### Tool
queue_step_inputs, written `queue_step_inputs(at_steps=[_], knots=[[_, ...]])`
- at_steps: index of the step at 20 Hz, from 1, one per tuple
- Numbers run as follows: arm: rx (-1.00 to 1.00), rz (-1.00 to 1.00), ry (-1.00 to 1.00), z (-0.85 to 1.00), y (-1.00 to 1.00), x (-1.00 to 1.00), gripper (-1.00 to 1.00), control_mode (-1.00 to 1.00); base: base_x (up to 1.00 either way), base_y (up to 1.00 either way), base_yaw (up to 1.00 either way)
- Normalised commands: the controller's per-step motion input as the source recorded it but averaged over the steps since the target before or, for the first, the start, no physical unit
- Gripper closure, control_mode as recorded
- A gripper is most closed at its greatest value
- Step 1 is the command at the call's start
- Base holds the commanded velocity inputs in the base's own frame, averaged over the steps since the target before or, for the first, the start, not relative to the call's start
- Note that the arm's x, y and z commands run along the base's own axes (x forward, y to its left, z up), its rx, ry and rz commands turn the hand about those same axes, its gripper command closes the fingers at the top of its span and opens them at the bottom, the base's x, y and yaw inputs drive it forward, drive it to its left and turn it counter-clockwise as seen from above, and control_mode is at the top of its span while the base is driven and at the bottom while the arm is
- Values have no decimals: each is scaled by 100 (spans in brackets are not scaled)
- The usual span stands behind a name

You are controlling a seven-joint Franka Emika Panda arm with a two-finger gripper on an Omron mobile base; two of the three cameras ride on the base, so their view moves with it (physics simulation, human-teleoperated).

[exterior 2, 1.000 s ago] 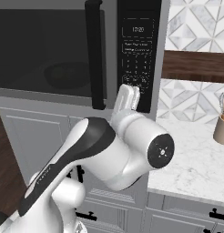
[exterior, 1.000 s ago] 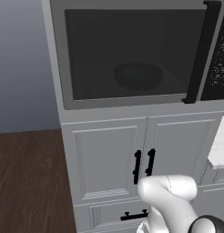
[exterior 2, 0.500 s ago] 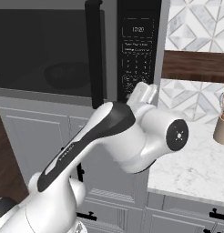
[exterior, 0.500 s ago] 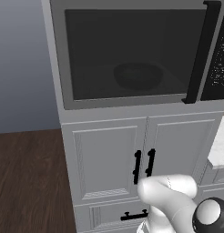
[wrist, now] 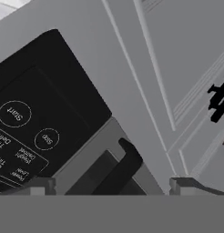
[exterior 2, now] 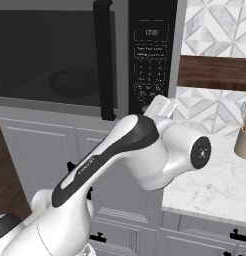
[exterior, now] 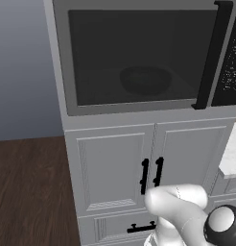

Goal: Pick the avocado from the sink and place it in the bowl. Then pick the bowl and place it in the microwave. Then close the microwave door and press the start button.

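Observation:
The microwave (exterior: 139,57) has its microwave door (exterior 2: 50,55) shut, the black bar handle (exterior 2: 105,60) upright at its right edge. Behind the tinted glass the black bowl (exterior: 145,79) shows dimly on the turntable. The avocado is hidden and the sink is out of view. My arm reaches up so that the hand (exterior 2: 162,106) sits just at the lower end of the black control panel (exterior 2: 152,55). In the hand view my gripper (wrist: 111,185) is open with nothing between its fingertips (wrist: 38,184), and the round Start button (wrist: 14,113) and Stop button (wrist: 46,139) lie up and to the left.
Grey cabinet doors with black handles (exterior: 151,175) stand below the microwave. A marble counter (exterior 2: 215,185) with a utensil holder (exterior 2: 243,140) lies to the right. Dark wood floor (exterior: 29,192) is to the left.
My elbow has swung to the right and the hand has shifted slightly right below the control panel. The door stays shut and the gripper stays open.

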Motion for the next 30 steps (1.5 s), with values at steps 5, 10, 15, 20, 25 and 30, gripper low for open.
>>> queue_step_inputs(at_steps=[5,10,15,20,25,30], knots=[[8,0,0,0,0,31,-100,-100,0,0,0],[9,0,2,-2,0,32,-100,-100,0,0,0],[10,0,2,-10,-6,27,-100,-100,0,0,0],[9,0,0,-4,-15,3,-100,-100,0,0,0],[7,0,0,0,-4,26,-100,-100,0,0,0],[9,0,0,-1,-10,34,-100,-100,0,0,0]])
